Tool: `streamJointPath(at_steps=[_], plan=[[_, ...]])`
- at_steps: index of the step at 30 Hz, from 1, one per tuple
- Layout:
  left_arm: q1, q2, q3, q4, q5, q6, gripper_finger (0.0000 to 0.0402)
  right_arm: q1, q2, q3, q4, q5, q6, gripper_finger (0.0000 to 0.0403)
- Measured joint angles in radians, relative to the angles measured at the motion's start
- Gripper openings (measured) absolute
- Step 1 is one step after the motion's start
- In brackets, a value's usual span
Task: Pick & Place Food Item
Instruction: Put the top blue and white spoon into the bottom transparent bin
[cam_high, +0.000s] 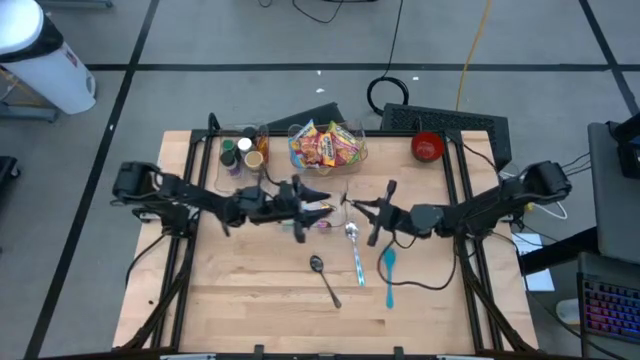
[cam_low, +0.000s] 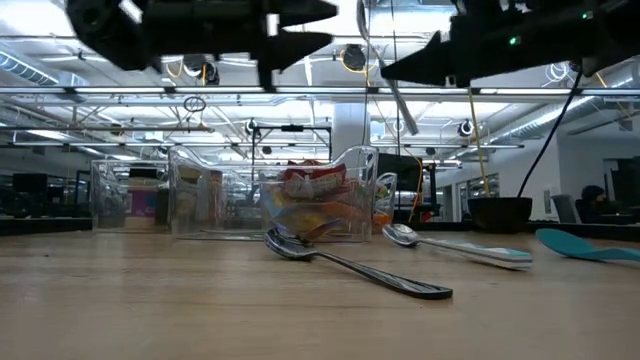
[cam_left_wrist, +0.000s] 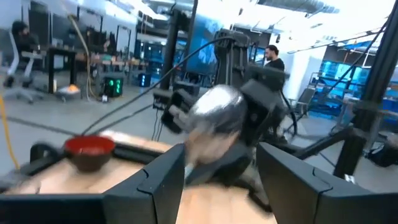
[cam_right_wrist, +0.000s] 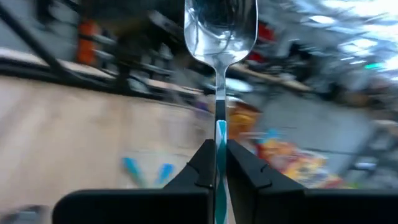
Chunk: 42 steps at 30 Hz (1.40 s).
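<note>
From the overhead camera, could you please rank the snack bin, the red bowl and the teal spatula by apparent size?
1. Snack bin, clearly the largest.
2. Teal spatula: longer than the bowl, but slim.
3. Red bowl.
The spatula and bowl cover similar area, so their order is unsure.

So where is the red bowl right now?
In the high view the red bowl sits at the table's far edge on the right arm's side, just right of the clear container of snack packets, beside a black keyboard behind the table.
</note>
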Motion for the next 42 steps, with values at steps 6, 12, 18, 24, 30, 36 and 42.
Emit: streamJointPath(at_steps=[6, 12, 18, 24, 30, 36, 42], plan=[[-0.001, 0.109, 0.15, -0.034, -0.003, 0.103, 0.0207, 0.032, 0.074, 0.0, 0.159, 0.194, -0.183, 0.0005], [-0.002, 0.125, 0.206, -0.092, -0.027, 0.145, 0.0207, 0.057, 0.084, 0.0, 0.206, 0.239, -0.247, 0.0005], [-0.001, 0.126, 0.207, -0.075, -0.031, 0.165, 0.0207, 0.057, 0.084, 0.0, 0.211, 0.244, -0.23, 0.0005], [0.006, 0.126, 0.207, -0.073, -0.132, 0.171, 0.0207, 0.057, 0.084, 0.0, 0.21, 0.249, -0.224, 0.0005], [0.023, 0.126, 0.207, -0.069, -0.134, 0.171, 0.0207, 0.056, 0.084, 0.001, 0.21, 0.249, -0.222, 0.0005], [0.028, 0.126, 0.207, -0.069, -0.134, 0.174, 0.0205, 0.056, 0.084, 0.001, 0.205, 0.223, -0.193, 0.0005], [0.028, 0.126, 0.207, -0.068, -0.141, 0.192, 0.0152, 0.056, 0.084, 0.001, 0.199, 0.181, -0.175, 0.0005]])
